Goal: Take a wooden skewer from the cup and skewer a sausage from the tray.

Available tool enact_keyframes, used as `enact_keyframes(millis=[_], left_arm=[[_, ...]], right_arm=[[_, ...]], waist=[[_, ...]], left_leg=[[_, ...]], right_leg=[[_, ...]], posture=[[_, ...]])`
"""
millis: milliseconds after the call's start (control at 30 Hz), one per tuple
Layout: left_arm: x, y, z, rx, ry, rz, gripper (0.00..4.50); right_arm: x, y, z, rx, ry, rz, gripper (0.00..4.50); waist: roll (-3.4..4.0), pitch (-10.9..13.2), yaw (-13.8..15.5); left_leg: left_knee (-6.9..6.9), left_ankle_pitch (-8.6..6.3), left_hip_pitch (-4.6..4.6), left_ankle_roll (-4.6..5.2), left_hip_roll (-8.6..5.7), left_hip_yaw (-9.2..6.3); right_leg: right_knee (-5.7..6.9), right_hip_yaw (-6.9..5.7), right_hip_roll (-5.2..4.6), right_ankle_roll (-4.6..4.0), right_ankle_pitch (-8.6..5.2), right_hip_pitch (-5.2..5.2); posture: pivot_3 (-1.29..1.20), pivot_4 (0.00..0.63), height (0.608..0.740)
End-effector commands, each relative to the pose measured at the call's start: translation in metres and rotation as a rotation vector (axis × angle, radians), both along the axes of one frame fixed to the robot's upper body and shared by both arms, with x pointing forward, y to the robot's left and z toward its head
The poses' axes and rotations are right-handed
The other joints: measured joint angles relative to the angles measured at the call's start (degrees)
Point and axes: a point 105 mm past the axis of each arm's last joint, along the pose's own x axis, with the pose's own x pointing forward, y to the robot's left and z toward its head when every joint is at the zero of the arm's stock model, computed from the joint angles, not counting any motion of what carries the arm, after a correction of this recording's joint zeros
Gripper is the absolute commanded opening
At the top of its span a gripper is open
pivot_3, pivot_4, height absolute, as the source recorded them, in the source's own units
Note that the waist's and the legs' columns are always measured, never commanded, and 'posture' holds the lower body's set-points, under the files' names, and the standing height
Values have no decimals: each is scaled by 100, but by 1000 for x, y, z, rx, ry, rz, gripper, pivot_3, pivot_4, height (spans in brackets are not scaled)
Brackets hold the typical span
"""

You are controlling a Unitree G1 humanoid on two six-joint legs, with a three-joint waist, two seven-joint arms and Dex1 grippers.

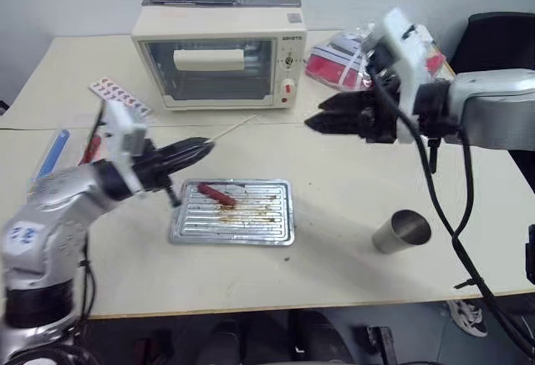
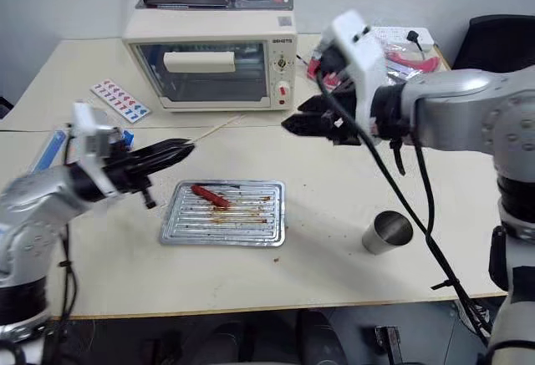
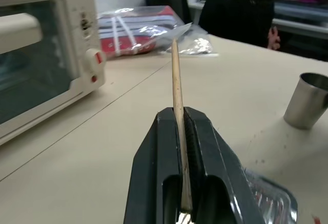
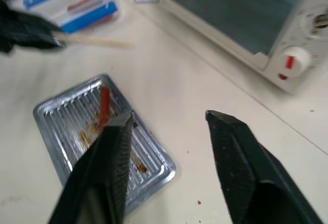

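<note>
Wooden skewer is pinched in the left gripper — out of the cup; right gripper is spread, empty — sausage left unpierced on tray.

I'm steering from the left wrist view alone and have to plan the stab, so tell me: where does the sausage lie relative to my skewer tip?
Observer: The sausage lies in the tray, at its end nearer the left gripper, below the wooden skewer, whose tip points toward the oven.
Operator: Is the right gripper in the way?
Observer: No. The right gripper hangs open above the table, apart from the skewer tip.
Operator: Anything else in the tray?
Observer: Only brown grease stains beside the sausage.
</note>
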Motion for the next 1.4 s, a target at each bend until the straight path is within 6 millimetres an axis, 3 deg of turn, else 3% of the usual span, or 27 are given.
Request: enact_keyframes(millis=[33,267,633,767,900,1400], left_arm=[[-27,15,9,43,-8,20,0],[-73,51,-16,109,141,159,0],[-81,93,-25,119,171,338,0],[-81,99,-27,123,169,360,0],[-79,100,-25,117,154,370,0],[-76,95,-25,109,141,349,0]], right_arm=[[-2,18,-7,-95,-68,95,3478],[11,68,-27,-137,-77,175,3615],[24,128,-74,-169,13,241,3615],[27,137,-91,-174,54,233,3615],[17,146,-114,-189,108,274,2824],[26,165,-142,-210,114,249,2824]], waist=[[0,0,2],[1,1,-47],[-1,-1,-37],[-3,-2,-80],[-3,-2,-94],[-3,-2,-201]], left_leg=[[0,-1,-1,0,0,-1],[-1,-3,0,-3,-6,1],[-1,3,10,-13,-15,-5],[-6,2,10,-14,-15,-5],[-6,2,10,-14,-15,-7],[-6,2,12,-16,-16,-8]], right_leg=[[-2,-1,0,0,0,0],[-4,1,-6,-1,0,-7],[23,-4,-10,-13,-5,-8],[26,-8,-9,-14,-6,-12],[29,-8,-9,-14,-6,-11],[35,-10,-8,-14,-6,-12]], posture=[[0,150,740],[0,150,740],[0,150,740],[0,150,740],[0,150,740],[0,150,740]])
